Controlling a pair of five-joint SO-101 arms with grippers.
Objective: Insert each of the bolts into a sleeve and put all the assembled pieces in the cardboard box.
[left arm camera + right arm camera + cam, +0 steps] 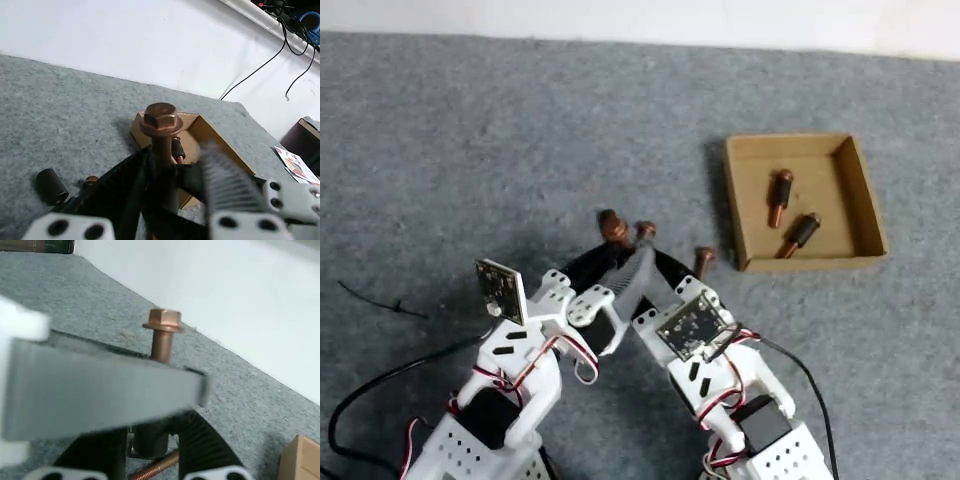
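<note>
Right wrist view: left claw [625, 247], opening around the bolt [163, 335], half hides the sleeve [150, 441] right claw [153, 432] clamps, cardboard box [303, 460] near.

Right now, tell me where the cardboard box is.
High view: the cardboard box lies right of centre on the grey mat, two assembled pieces inside, a bolt beside its lower left corner.

Glossy coppery metal bolt [160, 118]; matt cardboard box [810, 263]; rough grey felt-like table cover [470, 150].
</note>
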